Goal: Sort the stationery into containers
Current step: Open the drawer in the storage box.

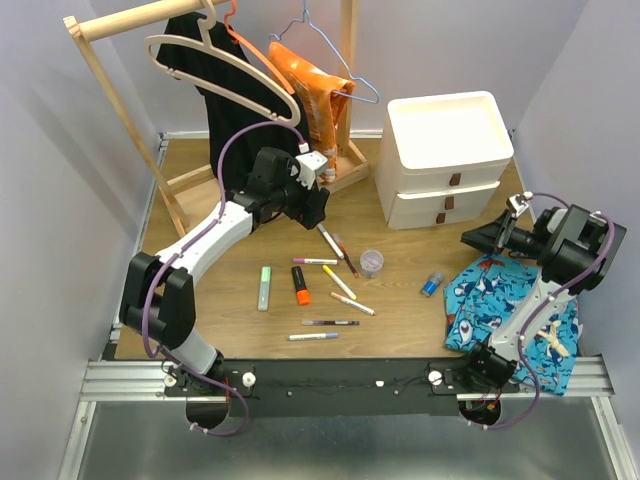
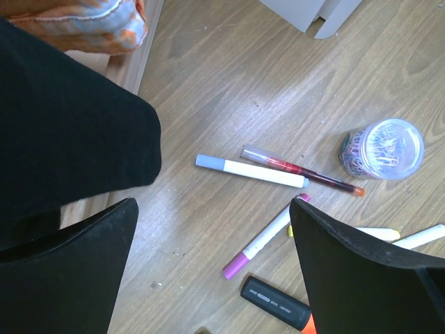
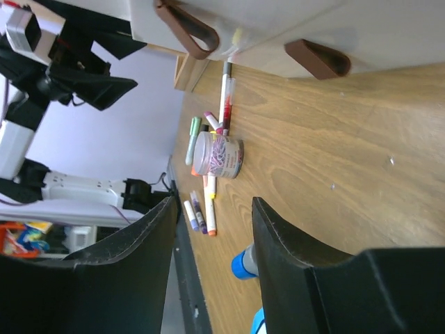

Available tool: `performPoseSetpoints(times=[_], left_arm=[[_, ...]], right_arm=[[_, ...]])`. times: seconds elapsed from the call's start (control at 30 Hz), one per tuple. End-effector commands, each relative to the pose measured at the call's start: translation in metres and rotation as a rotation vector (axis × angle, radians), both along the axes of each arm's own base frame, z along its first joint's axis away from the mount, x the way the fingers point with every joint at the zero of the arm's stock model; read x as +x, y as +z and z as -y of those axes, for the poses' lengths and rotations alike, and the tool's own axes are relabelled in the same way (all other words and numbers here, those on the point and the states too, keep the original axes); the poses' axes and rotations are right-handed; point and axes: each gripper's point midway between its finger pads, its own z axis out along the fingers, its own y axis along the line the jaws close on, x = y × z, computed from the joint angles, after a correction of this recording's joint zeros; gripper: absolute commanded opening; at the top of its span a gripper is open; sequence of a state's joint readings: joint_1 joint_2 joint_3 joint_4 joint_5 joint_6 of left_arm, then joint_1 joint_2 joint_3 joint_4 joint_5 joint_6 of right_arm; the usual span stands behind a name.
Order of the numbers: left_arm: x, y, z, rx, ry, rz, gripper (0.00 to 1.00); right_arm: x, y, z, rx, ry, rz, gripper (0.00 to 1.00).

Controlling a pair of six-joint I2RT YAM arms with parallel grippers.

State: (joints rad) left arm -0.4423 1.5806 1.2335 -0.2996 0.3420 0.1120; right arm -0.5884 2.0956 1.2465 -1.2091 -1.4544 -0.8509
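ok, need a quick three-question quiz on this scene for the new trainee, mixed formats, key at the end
1. True or false: the left gripper is holding a pen.
2. What fills the clear pot? A) paper clips B) coins C) erasers
3. In the top view, how many brown pull tabs show on the drawer unit?

Key: 1) false, it is open and empty. 2) A. 3) three.
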Motion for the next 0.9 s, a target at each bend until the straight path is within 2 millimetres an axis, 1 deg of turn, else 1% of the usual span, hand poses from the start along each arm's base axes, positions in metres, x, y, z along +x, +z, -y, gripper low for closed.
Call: performPoseSetpoints(times=[0.0, 0.1, 0.23, 0.4, 0.43, 0.5, 0.53, 0.6, 0.67, 0.73, 0.77, 0.83, 0.87], left_arm=[[0.004, 0.000, -0.005, 0.049, 0.014, 0.013, 0.99], [0.004, -0.001, -0.005, 0.054, 0.011, 0.013, 0.99], [0.003, -0.003, -0.004, 0.054, 0.009, 0.011, 0.99], [-0.002, -0.006, -0.002, 0.068, -0.015, 0.004, 0.99], [-0.002, -0.006, -0.002, 0.074, -0.021, 0.006, 0.99], [-0.004, -0.006, -0.001, 0.078, -0.029, 0.006, 0.99], [-0.004, -0.005, -0.001, 0.079, -0.033, 0.009, 0.99], [-0.003, -0.002, 0.000, 0.077, -0.034, 0.019, 0.99], [-0.004, -0.002, 0.000, 0.073, -0.035, 0.018, 0.99], [-0.004, 0.002, 0.003, 0.061, -0.040, 0.027, 0.99], [-0.005, 0.003, 0.003, 0.054, -0.041, 0.027, 0.99], [-0.006, 0.005, 0.005, 0.042, -0.045, 0.031, 0.99], [-0.008, 0.005, 0.007, 0.036, -0.051, 0.030, 0.99]], right_arm=[[0.014, 0.040, -0.011, 0.097, -0.059, 0.143, 0.56], [0.012, 0.038, -0.018, 0.101, -0.043, 0.139, 0.56], [0.010, 0.033, -0.023, 0.086, -0.033, 0.165, 0.56], [0.023, 0.035, -0.018, 0.040, -0.022, 0.242, 0.55], [0.032, 0.040, -0.012, 0.024, -0.017, 0.269, 0.55], [0.042, 0.049, -0.007, 0.012, -0.014, 0.293, 0.55], [0.049, 0.061, -0.003, -0.005, -0.009, 0.323, 0.56], [0.053, 0.075, 0.000, -0.045, 0.002, 0.376, 0.56], [0.052, 0.090, 0.000, -0.092, 0.020, 0.420, 0.55], [0.048, 0.094, -0.001, -0.106, 0.029, 0.409, 0.54], [0.044, 0.102, -0.004, -0.137, 0.041, 0.432, 0.54], [0.035, 0.099, -0.006, -0.199, 0.068, 0.444, 0.55], [0.033, 0.101, -0.007, -0.229, 0.080, 0.459, 0.67]])
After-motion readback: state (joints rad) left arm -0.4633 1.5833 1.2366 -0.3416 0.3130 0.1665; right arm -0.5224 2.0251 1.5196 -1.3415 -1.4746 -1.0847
